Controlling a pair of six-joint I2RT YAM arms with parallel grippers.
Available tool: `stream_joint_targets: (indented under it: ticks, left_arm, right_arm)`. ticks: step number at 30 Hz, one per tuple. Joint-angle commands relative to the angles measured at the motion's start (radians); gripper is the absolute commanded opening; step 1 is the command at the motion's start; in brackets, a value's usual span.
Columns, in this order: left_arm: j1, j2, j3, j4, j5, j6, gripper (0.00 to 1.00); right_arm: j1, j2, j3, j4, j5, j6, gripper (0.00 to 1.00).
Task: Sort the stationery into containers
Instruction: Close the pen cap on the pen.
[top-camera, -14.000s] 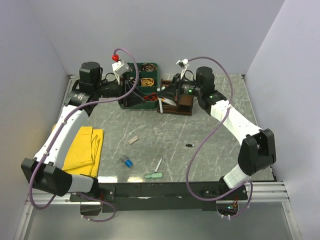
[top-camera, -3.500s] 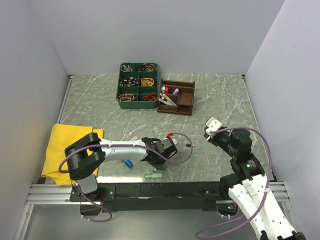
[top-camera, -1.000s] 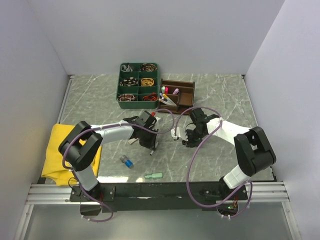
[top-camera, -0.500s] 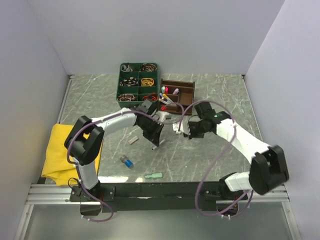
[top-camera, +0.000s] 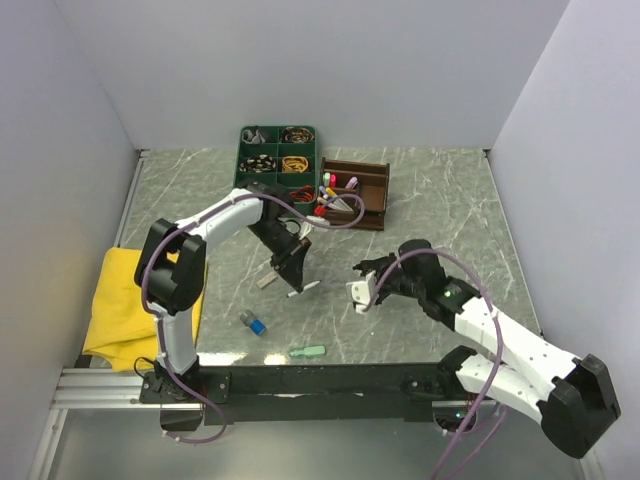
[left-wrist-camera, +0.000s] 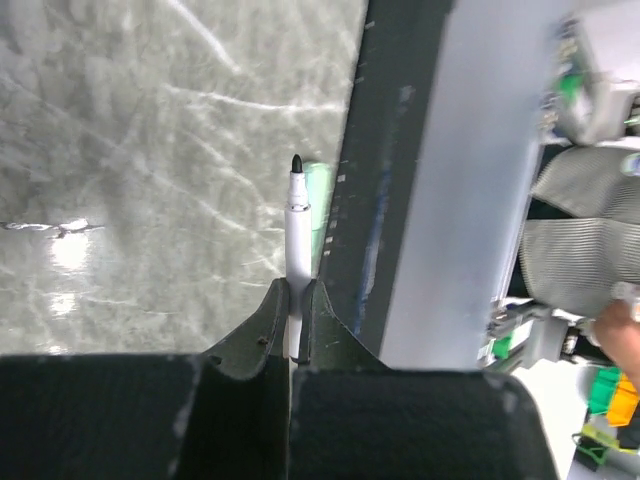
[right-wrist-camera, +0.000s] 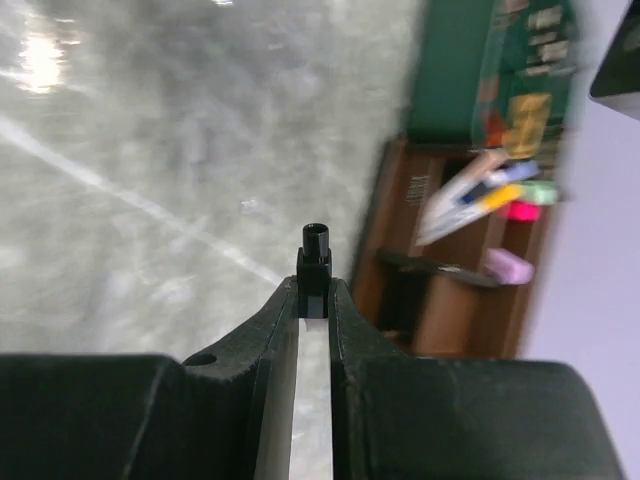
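Note:
My left gripper (top-camera: 293, 268) (left-wrist-camera: 297, 287) is shut on a white pen with a black tip (left-wrist-camera: 297, 222) (top-camera: 306, 288), held over the middle of the table. My right gripper (top-camera: 365, 268) (right-wrist-camera: 315, 287) is shut on a small black cap-like piece (right-wrist-camera: 315, 262), and its jaws point left, in front of the dark brown wooden organiser (top-camera: 368, 200) (right-wrist-camera: 432, 300). The organiser holds several pens and highlighters (top-camera: 338, 190). On the table lie a mint eraser (top-camera: 308, 351) (left-wrist-camera: 321, 195), a blue cap (top-camera: 254, 324) and a small beige bit (top-camera: 266, 281).
A green divided tray (top-camera: 240, 168) of coloured bands stands left of the organiser at the back. A yellow cloth (top-camera: 135, 305) lies at the near left. The black frame rail (top-camera: 320, 380) runs along the near table edge.
The right gripper has closed on the small black piece and drawn back toward the near right. The left arm has swung round and taken the pen in its grip.

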Motion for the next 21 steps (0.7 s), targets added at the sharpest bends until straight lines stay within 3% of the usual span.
stream_joint_targets:
  ticks: [1,11,21]
  left_arm:
    - [0.011,-0.017,0.040,-0.131,0.171,0.085,0.01]
    - [0.029,-0.025,0.045,-0.111,0.181,0.025,0.01]
    - [0.041,-0.072,0.022,-0.026,0.159,-0.041,0.01]
  right_arm:
    - [0.058,-0.087,-0.142,0.363,0.064,-0.080,0.00]
    - [0.176,-0.051,-0.147,0.549,0.103,-0.028,0.00]
    - [0.235,0.027,-0.071,0.445,0.113,-0.040,0.00]
